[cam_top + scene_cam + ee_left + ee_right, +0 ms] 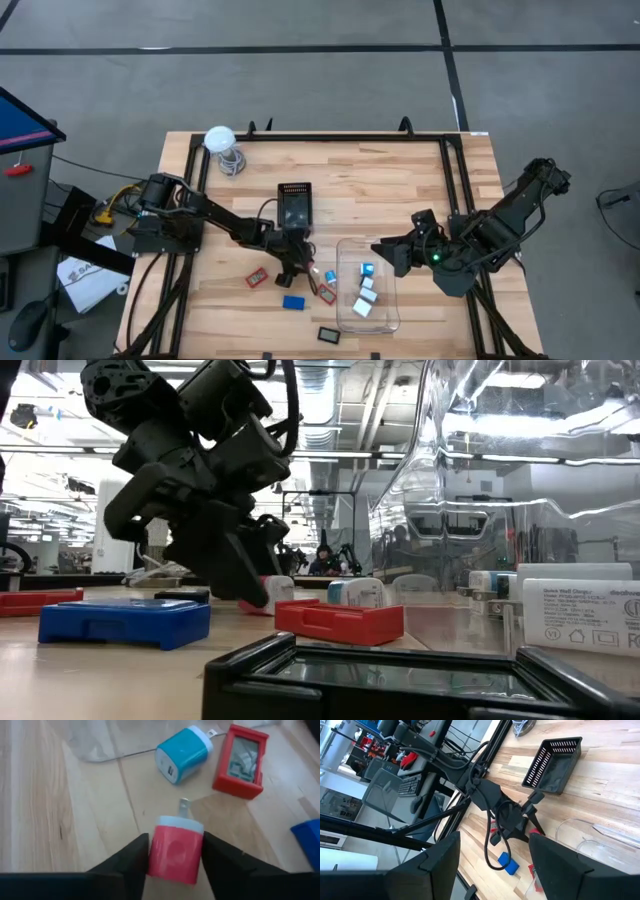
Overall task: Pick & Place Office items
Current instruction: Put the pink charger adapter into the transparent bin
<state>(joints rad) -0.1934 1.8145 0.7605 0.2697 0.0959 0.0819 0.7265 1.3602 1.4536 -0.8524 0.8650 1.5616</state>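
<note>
On wooden table (400,180), left jaws (175,855) grip red plug (175,850), prongs pointing forward; right jaws (492,860) gape empty.

A pale wooden table (400,180) in a black metal frame (330,137) stands on a grey floor (300,80) crossed by dark lines. Beyond it lies a large bright room with ceiling lights (560,425), where a person (322,560) sits far off.
</note>
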